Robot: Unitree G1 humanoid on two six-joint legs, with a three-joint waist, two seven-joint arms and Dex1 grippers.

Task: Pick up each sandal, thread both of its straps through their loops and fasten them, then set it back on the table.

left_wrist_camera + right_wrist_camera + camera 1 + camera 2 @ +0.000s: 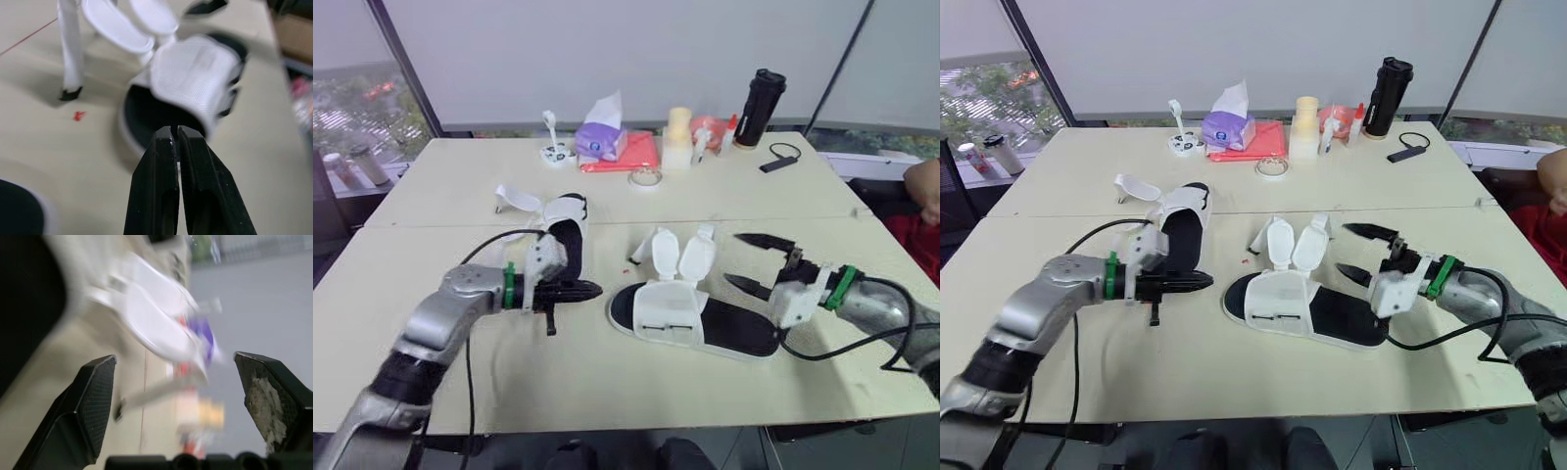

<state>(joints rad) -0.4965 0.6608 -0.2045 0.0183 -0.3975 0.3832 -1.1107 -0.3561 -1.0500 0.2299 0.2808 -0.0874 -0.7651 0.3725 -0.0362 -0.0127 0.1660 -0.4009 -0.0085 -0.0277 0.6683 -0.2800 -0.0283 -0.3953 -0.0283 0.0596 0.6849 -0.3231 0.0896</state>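
Note:
Two white sandals with black soles lie on the table. The near sandal (690, 318) rests in the middle with both straps (680, 257) flipped open and upright. The far sandal (563, 227) lies behind my left arm, one strap (517, 199) trailing to the left. My left gripper (590, 290) is shut and empty, its tips pointing at the near sandal's toe end a short way off. At the heel end of that sandal my right gripper (751, 262) stands wide open, holding nothing.
At the table's back stand a tissue pack (601, 140) on a red folder (625, 154), a tape roll (645, 177), a cream candle (678, 137), small bottles, a black flask (760, 106) and a black cable (781, 157). A person's arm (925, 188) shows at the right edge.

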